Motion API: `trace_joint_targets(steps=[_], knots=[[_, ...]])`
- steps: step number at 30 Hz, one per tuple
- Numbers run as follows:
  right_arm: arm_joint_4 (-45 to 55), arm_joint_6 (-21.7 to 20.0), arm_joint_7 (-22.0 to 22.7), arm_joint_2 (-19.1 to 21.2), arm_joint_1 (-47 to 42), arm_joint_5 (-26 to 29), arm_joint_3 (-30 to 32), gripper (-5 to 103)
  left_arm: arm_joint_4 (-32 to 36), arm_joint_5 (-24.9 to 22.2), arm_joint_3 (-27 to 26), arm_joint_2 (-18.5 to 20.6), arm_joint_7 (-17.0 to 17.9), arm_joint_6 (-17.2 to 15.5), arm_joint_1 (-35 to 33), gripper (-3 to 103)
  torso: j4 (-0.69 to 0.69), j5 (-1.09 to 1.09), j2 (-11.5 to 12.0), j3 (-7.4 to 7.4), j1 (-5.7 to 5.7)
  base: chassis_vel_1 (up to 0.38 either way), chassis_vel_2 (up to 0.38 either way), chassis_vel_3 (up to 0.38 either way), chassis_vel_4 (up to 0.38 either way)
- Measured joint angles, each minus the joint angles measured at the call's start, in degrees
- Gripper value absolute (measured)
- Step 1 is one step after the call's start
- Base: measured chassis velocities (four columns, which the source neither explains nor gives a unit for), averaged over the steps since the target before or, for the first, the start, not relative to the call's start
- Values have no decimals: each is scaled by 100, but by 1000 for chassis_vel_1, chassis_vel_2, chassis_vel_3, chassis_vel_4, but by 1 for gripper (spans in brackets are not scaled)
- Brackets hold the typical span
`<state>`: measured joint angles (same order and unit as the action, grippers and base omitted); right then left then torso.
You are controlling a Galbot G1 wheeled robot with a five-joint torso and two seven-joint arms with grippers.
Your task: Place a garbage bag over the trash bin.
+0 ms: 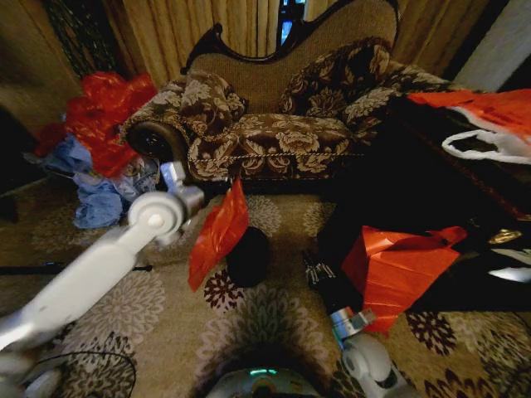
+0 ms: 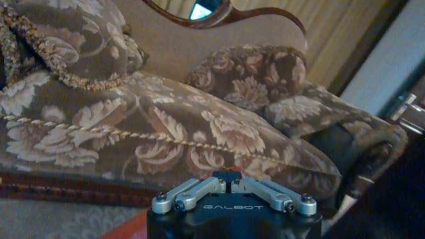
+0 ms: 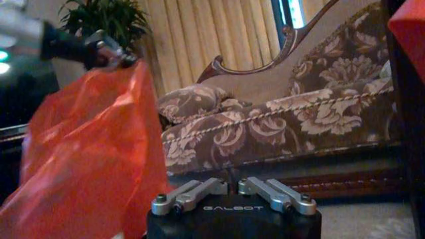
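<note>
— While the garbage bag (image 1: 217,235) hangs in the air, what holds it?
— The left gripper (image 1: 235,184), pinched on its top edge, just above the trash bin (image 1: 247,257) on the patterned carpet (image 1: 265,323).
— And the right gripper (image 1: 319,269)?
— Low beside the bin, jaws closed on nothing, before the floral sofa (image 1: 282,124).

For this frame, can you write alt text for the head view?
The left end effector holds a red garbage bag by its top, hanging beside a small black trash bin on patterned carpet. The right end effector sits low near the bin, with a floral sofa behind.
</note>
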<state>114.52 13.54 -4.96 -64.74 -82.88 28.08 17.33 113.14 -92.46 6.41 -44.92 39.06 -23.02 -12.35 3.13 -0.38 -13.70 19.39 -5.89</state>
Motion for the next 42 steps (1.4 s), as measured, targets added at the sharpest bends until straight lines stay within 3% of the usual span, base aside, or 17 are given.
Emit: trace_joint_targets(steps=[1, 4, 9, 16, 20, 28, 32, 40, 42], knots=[[0, 0, 0, 0, 0, 0, 0, 3, 0, 0, 0, 0, 0, 0, 0, 0, 0, 0, 0, 0, 0, 0, 0, 0, 0], [-79, -7, -156, 73, 12, 101, -3, 1, -398, 67, 300, -527, 454, 36, 365, 0, 0, -1, 0, 0, 0, 0, 0, 0, 0], [37, -204, -263, 150, 92, 497, -78, 0, -865, 375, 805, -1073, 757, 170, 757, 0, 0, -1, 0, 0, 0, 0, 0, 0, 0], [-413, -311, -342, 149, 714, 794, -267, 0, -1412, 730, 1203, -1628, 828, 286, 1027, 0, -1, -2, 0, 0, 0, 0, 0, 0, 0], [-641, -422, -337, 102, 1268, 1044, -558, 0, -2034, 1006, 1447, -2138, 828, 416, 1325, 0, -1, -1, 0, 0, 1, 0, 0, 0, 0], [-397, -629, -170, 118, 1569, 1303, -1150, 0, -3199, 1695, 1479, -2883, 674, 610, 1776, 0, 0, -1, 0, 0, 1, 0, 0, 0, 0], [-348, -662, -92, 122, 1710, 1357, -1254, 0, -3395, 1849, 1480, -3065, 709, 663, 1956, 0, -1, -1, 0, 0, 1, 0, 0, 0, 0], [-234, -749, 53, 269, 1924, 1624, -1247, 0, -3546, 2154, 1616, -3321, 1119, 724, 2341, 0, 0, -1, 0, -1, 1, 0, 0, 0, 0], [-266, -745, 16, 282, 1835, 1620, -1116, 0, -3706, 2556, 1713, -3406, 1163, 722, 2382, 0, -4, -3, 0, 0, 1, 0, 0, 0, 0]])
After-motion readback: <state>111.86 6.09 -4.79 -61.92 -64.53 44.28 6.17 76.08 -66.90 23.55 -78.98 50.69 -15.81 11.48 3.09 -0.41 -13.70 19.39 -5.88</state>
